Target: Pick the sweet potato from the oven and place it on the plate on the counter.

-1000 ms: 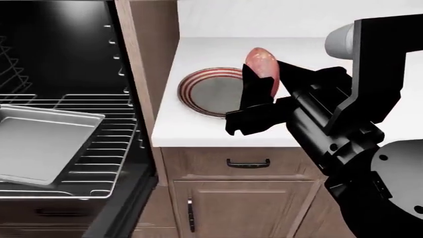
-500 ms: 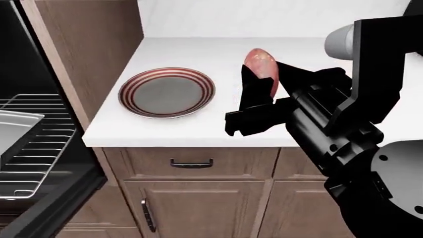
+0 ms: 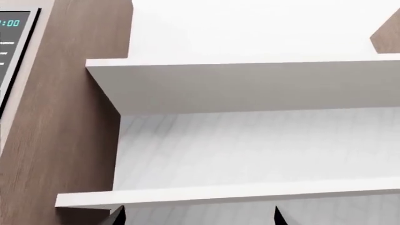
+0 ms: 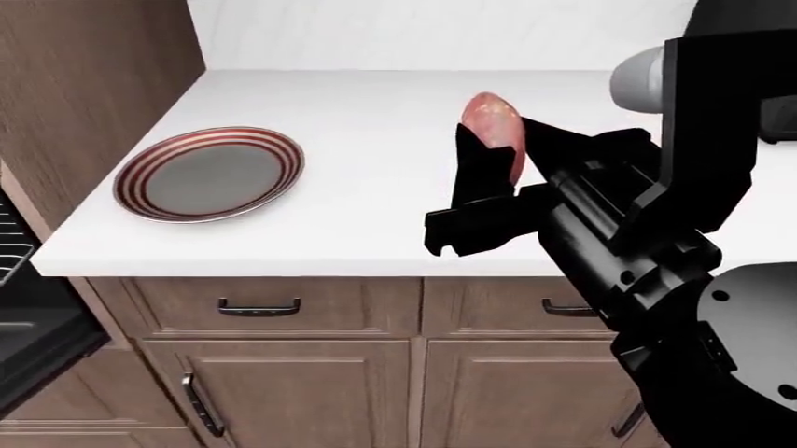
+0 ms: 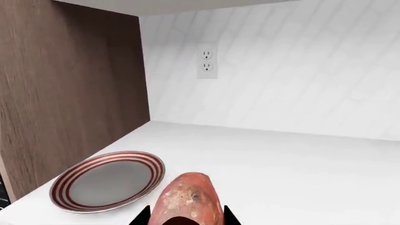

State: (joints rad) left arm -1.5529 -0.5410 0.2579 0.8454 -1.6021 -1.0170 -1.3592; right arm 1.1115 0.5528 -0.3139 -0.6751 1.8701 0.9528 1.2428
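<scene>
Gripping the reddish-pink oblong sweet potato (image 4: 494, 121), your right gripper (image 4: 488, 163) should carry it leftward, centre above the red-ringed round plate (image 4: 209, 174), then lower gently.

R end effector (image 4: 498, 159) clamped on sweet potato (image 4: 495, 126), held upright above white counter (image 4: 361, 187), tapered tip up. Plate (image 4: 209, 174) w/ red and white rim rings sits flat on counter, far left, well apart from potato. Brown cabinet drawers w/ dark handles (image 4: 259, 306) below counter edge. Oven (image 4: 25, 308) only a dark sliver at left edge.
</scene>
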